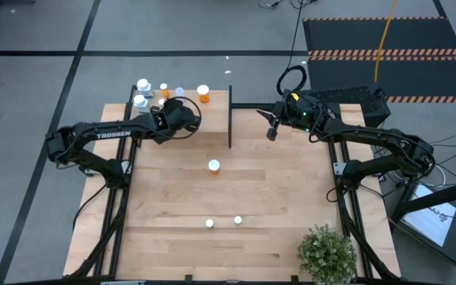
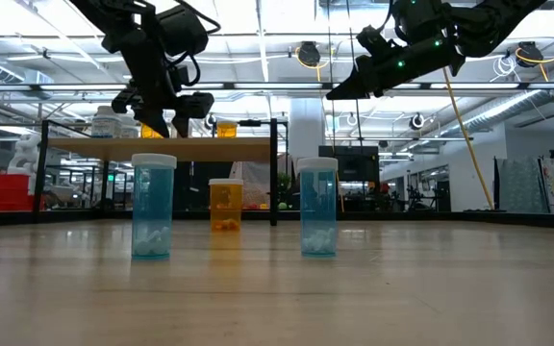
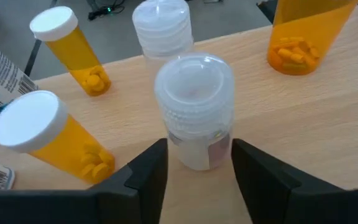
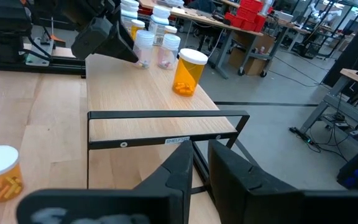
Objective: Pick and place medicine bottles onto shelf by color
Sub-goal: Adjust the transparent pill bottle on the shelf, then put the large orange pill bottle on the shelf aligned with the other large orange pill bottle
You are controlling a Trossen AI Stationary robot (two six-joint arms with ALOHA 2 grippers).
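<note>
Left tool (image 3: 194, 171) straddles clear bottle (image 3: 194, 109) on shelf (image 3: 328, 130).

Colour rundown: shelf (image 1: 212, 119) is light wood with a black frame, holding orange-amber bottles (image 3: 73, 53) with white caps and 2 clear bottles (image 3: 194, 106). Near on the pale wood table (image 1: 172, 198): 2 bluish-clear bottles (image 2: 153, 206), 1 amber bottle (image 2: 225, 204). Green plant (image 1: 327, 253).

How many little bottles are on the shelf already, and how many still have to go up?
Several bottles already stand on the shelf, orange ones among them; the exact count is unclear. The left tool is at a clear bottle on the shelf, fingers either side. Three remain on the table: an orange bottle and two bluish ones. The right tool waits beside the shelf.
</note>
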